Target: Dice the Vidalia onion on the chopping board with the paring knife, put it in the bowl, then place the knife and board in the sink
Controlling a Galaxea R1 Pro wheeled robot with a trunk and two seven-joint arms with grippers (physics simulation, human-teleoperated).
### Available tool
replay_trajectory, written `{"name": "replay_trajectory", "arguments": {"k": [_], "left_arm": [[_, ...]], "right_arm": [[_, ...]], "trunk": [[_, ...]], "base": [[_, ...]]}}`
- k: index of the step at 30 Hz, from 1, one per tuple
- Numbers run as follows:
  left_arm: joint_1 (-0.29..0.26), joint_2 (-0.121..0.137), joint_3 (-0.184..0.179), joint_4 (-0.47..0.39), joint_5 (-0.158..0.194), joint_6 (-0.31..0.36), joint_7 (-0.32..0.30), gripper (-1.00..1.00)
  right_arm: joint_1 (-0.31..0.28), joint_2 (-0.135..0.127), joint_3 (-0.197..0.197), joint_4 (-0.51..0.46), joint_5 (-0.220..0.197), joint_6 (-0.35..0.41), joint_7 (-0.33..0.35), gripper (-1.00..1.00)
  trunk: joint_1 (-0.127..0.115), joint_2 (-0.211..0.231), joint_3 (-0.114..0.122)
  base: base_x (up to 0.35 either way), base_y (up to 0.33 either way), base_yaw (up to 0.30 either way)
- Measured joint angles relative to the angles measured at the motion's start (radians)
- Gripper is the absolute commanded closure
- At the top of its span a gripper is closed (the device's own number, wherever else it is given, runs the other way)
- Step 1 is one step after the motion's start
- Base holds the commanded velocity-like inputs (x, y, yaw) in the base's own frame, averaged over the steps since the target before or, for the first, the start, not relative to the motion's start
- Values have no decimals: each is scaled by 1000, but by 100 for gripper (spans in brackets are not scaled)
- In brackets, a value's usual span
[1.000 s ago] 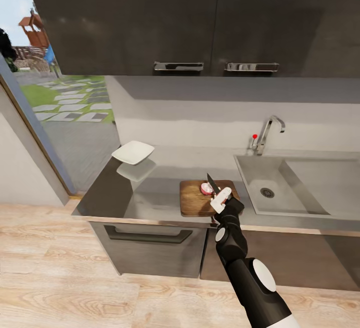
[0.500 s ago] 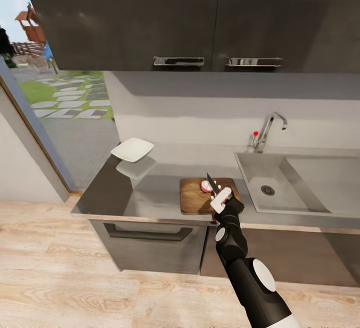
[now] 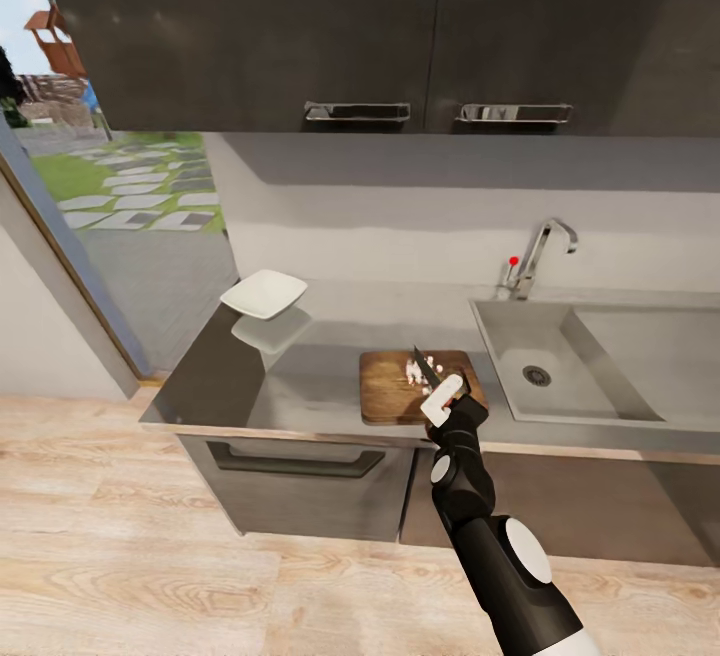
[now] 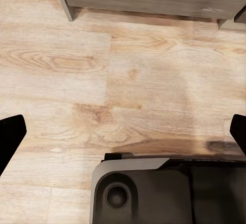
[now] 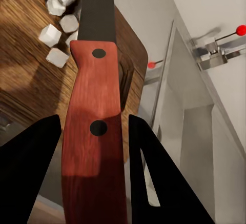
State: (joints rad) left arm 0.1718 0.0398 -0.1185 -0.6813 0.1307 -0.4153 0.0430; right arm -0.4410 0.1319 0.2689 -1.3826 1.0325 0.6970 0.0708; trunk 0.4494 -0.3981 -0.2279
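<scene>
Grey countertop (image 3: 300, 376), onion (image 3: 413, 370) already in cubes on the board (image 3: 390, 391).
Right gripper (image 3: 443, 398) clamps the knife (image 5: 92, 131); next, cubes go into the bowl (image 3: 264, 293). Left gripper (image 4: 123, 131) looks spread.

In the head view, the right pincer (image 3: 441, 398) is covering the near right corner of the chopping board (image 3: 388, 391), and the handle of the paring knife (image 3: 427, 368) is disappearing inside it. The onion pieces (image 3: 412, 370) just beyond the pincer are too small to count there. The sink (image 3: 600, 356) is running out of the picture's right edge. In the right wrist view, the blade tip is being cut off by the edge, and so are some onion pieces. In the left wrist view, the fingertips (image 4: 11, 137) of the left pincer are only partly showing at the two side edges.
</scene>
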Motion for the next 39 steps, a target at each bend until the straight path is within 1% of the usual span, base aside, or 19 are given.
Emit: {"name": "replay_trajectory", "arguments": {"k": [16,29,37,39], "left_arm": [[0,0,0,0,0,0,0,-100],[0,0,0,0,0,0,0,-100],[0,0,0,0,0,0,0,-100],[0,0,0,0,0,0,0,-100]], "right_arm": [[0,0,0,-1,0,-1,0,100],[0,1,0,-4,2,-3,0,100],[0,4,-5,-20,0,-5,2,100],[0,4,-8,-43,-3,-5,5,100]], "trunk": [[0,0,1],[0,0,21],[0,0,34],[0,0,37]], "base": [[0,0,0],[0,0,0],[0,0,-30],[0,0,-93]]}}
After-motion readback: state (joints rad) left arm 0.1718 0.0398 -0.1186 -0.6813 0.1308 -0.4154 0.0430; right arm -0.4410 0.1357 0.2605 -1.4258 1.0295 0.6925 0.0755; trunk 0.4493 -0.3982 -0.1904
